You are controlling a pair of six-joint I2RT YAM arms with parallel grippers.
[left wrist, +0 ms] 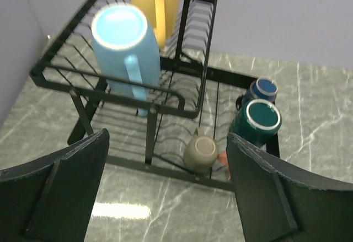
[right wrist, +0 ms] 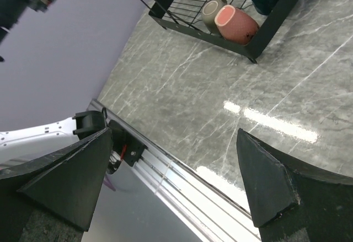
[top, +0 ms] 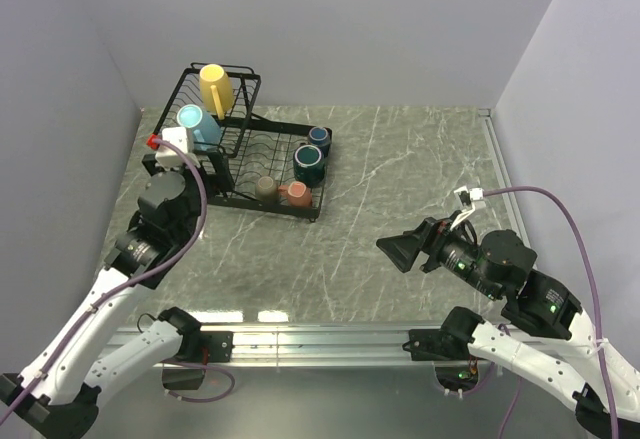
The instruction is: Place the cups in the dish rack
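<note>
Well — six cups (top: 307,163) inside dish rack (top: 262,144)

6 cups (top: 308,162) sit in 1 dish rack (top: 255,144): 2 in the raised basket (left wrist: 83,78) nearest the left gripper (left wrist: 167,137), 4 in the tray (top: 250,206) beyond.

Free marble on the right, a crowded rack on the left.
A bare stretch of table (top: 420,159) is left between the dish rack (top: 272,206) and the right wall (top: 565,109), and the right gripper (top: 398,249), fingers spread, is held over it. The raised basket (top: 248,79) is blocked by the yellow mug (top: 215,87) and light blue mug (top: 196,125). The rack's lower right end is filled by the teal mug (top: 308,163), navy mug (top: 319,138), olive mug (top: 265,188) and salmon mug (top: 296,195). The left gripper (left wrist: 166,137), jaws wide, is crowded against the rack's near-left side.
</note>
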